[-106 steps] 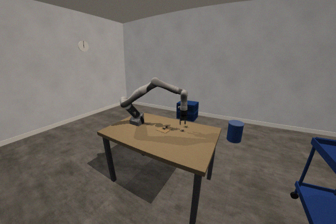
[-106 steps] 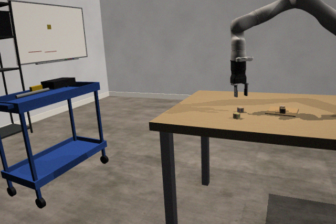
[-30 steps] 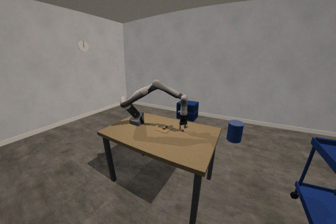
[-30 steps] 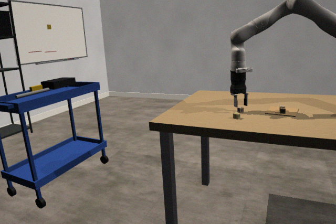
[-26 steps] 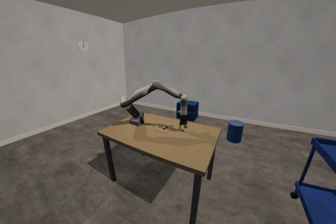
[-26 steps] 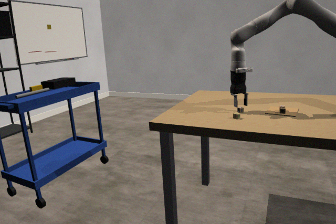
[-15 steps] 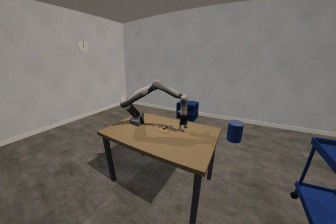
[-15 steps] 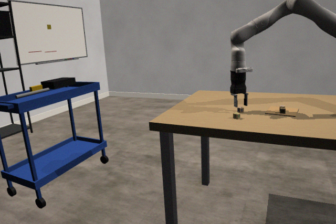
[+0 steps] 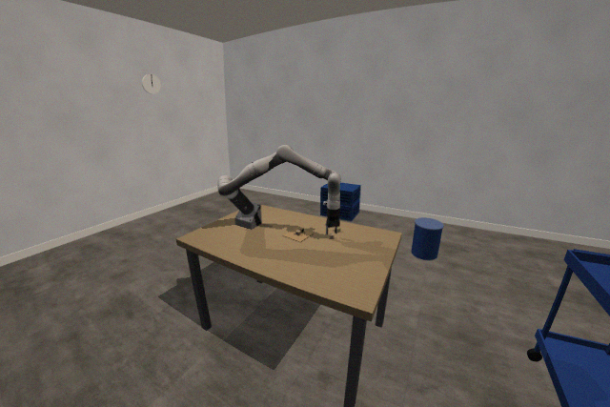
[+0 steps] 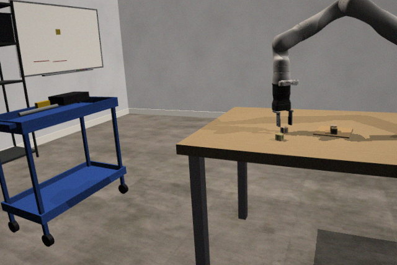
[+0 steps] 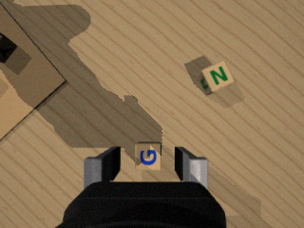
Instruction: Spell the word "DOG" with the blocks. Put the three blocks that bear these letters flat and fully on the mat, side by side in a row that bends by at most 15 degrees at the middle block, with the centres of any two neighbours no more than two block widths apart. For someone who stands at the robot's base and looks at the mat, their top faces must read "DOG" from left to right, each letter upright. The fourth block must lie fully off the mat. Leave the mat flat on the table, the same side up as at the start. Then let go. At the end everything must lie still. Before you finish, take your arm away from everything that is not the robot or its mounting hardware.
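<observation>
One table [image 9: 315,269] [image 10: 243,133] [image 11: 142,47] is seen; one mat [image 9: 297,238] [image 10: 344,132] [image 11: 38,78], bearing at least one block, is set at wrist-view ten o'clock from one G block [image 9: 331,236] [image 10: 284,130] [image 11: 148,156]. One claw [image 9: 331,232] [image 10: 285,125] [image 11: 147,158] is held spread above G. One N block [image 10: 279,136] [image 11: 218,75] is placed toward one.

G block [image 9: 331,236] [image 10: 284,130] [image 11: 148,156], N block [image 9: 337,230] [image 10: 279,136] [image 11: 218,76] on table [image 9: 315,264] [image 10: 243,140] [image 11: 138,43], beside mat [image 9: 296,238] [image 10: 345,132] [image 11: 40,78]; third block [image 9: 298,233] [image 10: 334,130] [image 11: 6,47] on mat.

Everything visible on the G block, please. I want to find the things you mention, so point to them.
The small pale wood-look cube with a blue G [image 11: 148,156] sits on the light-brown wooden table [image 11: 266,157], off the mat, G face up and turned sideways in the wrist view. It lies below and between the open gripper's fingertips, ungrasped; nothing but the table appears to touch it.
</observation>
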